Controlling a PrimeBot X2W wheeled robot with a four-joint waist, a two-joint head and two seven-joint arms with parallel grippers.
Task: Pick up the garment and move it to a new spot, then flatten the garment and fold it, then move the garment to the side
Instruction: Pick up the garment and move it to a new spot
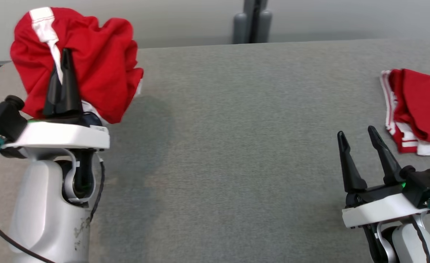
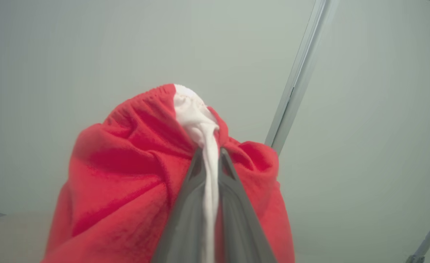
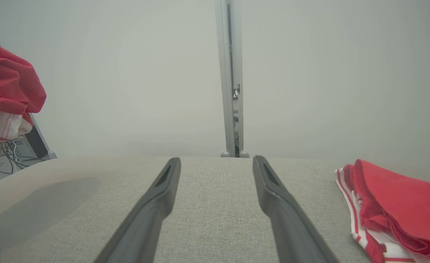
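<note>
Garment (image 1: 98, 54): red, bunched, lifted above the table's (image 1: 236, 138) far left corner.
Handling: looks light and limp, likely to sag; a hem seems the surest hold.
Left claw (image 1: 65, 54): pinched tight on its white stripe (image 2: 209, 175).
Right claw (image 1: 356, 132): spread wide, empty, near the right edge.

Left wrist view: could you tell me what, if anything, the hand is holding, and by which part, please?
The left hand is shut on the red garment, pinching its white stripe between both fingers.
</note>
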